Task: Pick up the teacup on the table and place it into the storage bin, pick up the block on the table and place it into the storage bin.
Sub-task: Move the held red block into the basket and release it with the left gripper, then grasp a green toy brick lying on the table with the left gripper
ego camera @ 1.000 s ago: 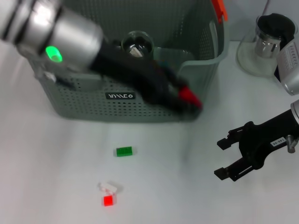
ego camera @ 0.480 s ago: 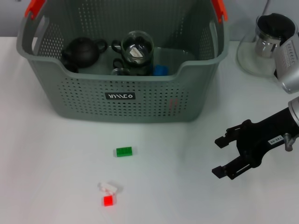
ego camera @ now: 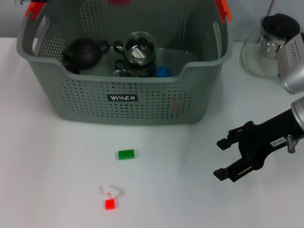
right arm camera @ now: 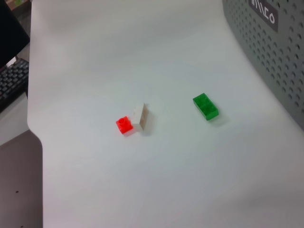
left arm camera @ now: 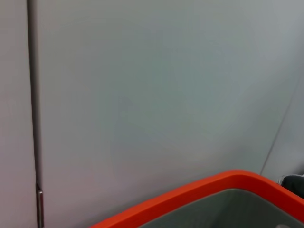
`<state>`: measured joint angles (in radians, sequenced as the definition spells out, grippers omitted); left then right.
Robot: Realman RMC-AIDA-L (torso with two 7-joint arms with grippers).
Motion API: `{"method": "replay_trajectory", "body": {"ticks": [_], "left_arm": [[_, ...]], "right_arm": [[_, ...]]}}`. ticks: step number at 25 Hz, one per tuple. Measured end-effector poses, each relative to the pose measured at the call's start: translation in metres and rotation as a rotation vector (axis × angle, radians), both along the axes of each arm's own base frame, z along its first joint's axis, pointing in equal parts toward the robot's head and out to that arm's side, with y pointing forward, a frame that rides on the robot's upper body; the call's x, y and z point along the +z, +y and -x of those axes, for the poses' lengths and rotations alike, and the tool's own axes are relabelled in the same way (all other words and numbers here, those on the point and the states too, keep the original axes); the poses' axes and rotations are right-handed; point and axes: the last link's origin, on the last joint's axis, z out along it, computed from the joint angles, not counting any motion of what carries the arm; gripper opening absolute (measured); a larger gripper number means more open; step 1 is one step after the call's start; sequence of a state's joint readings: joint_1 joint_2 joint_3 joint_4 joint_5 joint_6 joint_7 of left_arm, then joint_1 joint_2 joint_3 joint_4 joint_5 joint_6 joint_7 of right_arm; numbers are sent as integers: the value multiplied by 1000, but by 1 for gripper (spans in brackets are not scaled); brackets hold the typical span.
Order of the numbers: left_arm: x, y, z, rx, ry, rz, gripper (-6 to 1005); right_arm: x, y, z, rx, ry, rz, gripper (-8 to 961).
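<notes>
left arm gone from over the storage bin (ego camera: 142, 102), right gripper (ego camera: 227, 156) nudged a touch upper-left since half a second ago.

from my seat the bin is my landmark: grey-green perforated plastic, orange handle pieces (ego camera: 222, 9) on its rim, a small black label (ego camera: 122, 98) with white lettering i can't read cleanly. inside it i see a dark round teapot (ego camera: 84, 51), a clear glass cup (ego camera: 139, 47) and a blue block (ego camera: 163, 71). in front of the bin on the white table (ego camera: 57, 156) lies a green studded block (ego camera: 126, 154), and farther out a red block (ego camera: 109, 204) touching a white one (ego camera: 110, 190). beside the bin, to the right, stands a glass pitcher with a black lid (ego camera: 273, 38). my right gripper sits right of the bin, black fingers apart, nothing between them. the left gripper isn't visible; its wrist camera catches only the orange rim (left arm camera: 199, 194) and a wall.
</notes>
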<state>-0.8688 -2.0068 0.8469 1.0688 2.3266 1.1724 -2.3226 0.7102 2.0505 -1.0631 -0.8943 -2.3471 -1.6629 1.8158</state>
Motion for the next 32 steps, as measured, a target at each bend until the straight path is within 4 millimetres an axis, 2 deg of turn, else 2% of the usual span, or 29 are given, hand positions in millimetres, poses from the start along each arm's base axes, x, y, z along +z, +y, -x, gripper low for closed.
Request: {"method": "replay_trajectory", "body": {"ticks": [5,10,14,16,19,25,29,32], "left_arm": [[-1,-1,-2,-8,13,6,816],[1,-14,-14,-63,20,53,952],[-2,-45,-35,-187,57,152,952],[-4,-68,-44,-275,88,217,951],[-11,-97,-49,-360,142,300,951],[-32,-146,-43,-492,328,419,950],[-45,-166,-36,-528,411,480,950],[-56,-174,-27,-535,487,529,949]], "right_arm": [[-2,-1,1,5,2,2,945],[-2,-1,0,5,3,3,945],[-2,-1,0,3,5,1,945],[-2,-1,0,3,5,0,945],[-2,-1,-1,0,4,-6,945],[-3,0,-4,-8,3,-17,945],[-3,0,-4,-11,3,-18,945],[-3,1,-4,-14,3,-19,945]]}}
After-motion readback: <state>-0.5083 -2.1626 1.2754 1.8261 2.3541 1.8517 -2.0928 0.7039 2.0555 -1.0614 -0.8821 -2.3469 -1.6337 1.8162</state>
